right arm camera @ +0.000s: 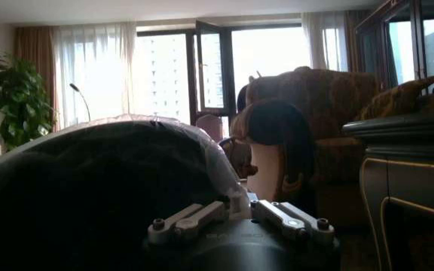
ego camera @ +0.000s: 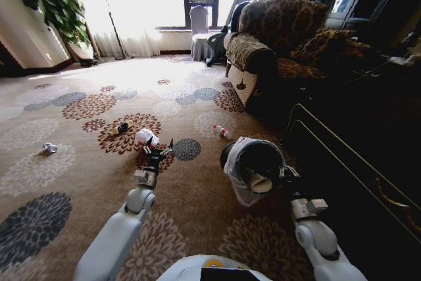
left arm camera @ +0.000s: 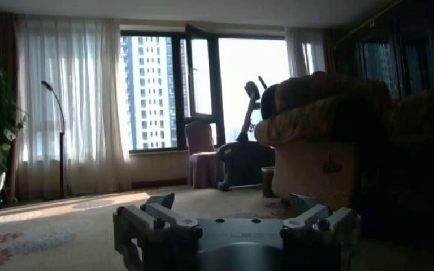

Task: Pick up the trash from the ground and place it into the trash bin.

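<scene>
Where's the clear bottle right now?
In the head view, the clear bottle lies on the carpet right of centre, between the sofa and the trash bin.

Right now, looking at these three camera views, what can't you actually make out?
- Trash bin: in the head view its dark inside hides what lies under the white cup; the right wrist view sees just its bagged outer wall.
- Small grey piece far left on the carpet: too small to identify.
- Left gripper: its open fingers cover part of the pink-white bag.
- Right gripper: its fingertips are lost against the bin's rim.
</scene>
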